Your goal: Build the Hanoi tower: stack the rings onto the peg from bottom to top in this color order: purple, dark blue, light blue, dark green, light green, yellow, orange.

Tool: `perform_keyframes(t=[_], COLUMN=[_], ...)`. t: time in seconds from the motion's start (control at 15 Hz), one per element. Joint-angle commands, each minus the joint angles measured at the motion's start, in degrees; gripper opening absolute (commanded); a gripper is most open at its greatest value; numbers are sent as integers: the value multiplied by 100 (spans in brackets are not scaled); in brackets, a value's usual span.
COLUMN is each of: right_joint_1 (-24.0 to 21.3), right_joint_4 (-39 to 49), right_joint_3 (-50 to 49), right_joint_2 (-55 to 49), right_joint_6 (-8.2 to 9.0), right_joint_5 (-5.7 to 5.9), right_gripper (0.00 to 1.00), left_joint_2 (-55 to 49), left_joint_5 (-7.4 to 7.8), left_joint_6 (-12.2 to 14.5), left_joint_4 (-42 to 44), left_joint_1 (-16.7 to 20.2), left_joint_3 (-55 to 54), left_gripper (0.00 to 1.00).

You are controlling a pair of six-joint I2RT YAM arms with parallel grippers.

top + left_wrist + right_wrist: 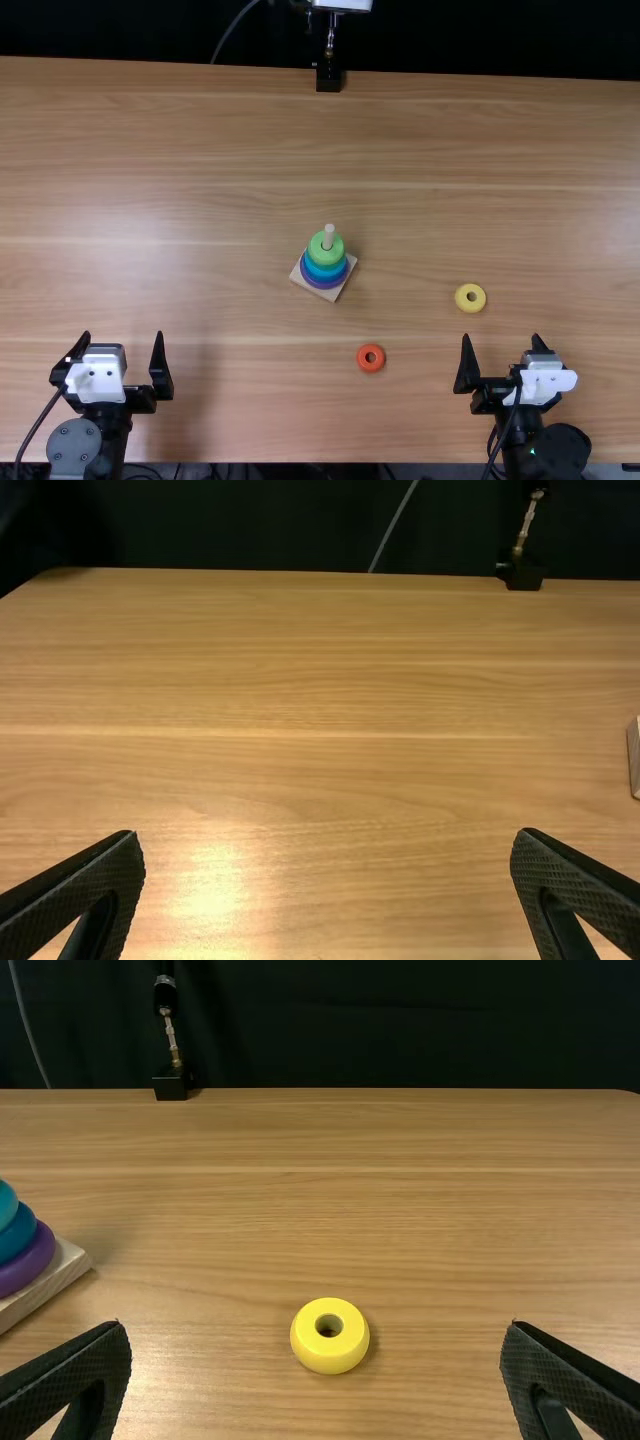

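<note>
You are at the yellow step, by my reading. On the pale wooden base [62,1272], the purple ring [28,1263], dark blue ring [16,1234] and light blue ring [6,1207] sit around the peg [328,233], with the light green ring [327,257] on top; you can't clearly pick out a separate dark green one from here.

From the stack, your yellow ring [470,297] lies flat on the table [180,180] near three o'clock, and the orange ring [371,358] at five o'clock.

Your right end effector [502,341] is spread wide and empty, with yellow just off its tips toward eleven o'clock. Your left end effector [122,341] is also wide open and empty, well apart from the rings.

Next, you'd want the right one to straddle yellow, close on its sides, lift it above the peg tip and lower it hole-first, keeping it level so it doesn't catch. Leave orange until yellow is seated.
</note>
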Motion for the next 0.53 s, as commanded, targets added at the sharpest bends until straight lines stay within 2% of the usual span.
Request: perform_keyframes(t=[0.0,0.47], right_joint_1=[-65,-65], right_joint_4=[-325,-325], right_joint_3=[-394,-385], right_joint_2=[-73,-73], right_joint_6=[-38,-49], right_joint_5=[-69,-69], right_gripper=[100,100], left_joint_2=[-69,-69], left_joint_5=[6,-5], left_joint_6=[84,63], left_joint_4=[-431,-663], left_joint_1=[7,-20], left_joint_3=[-556,-556], left_gripper=[100,100])
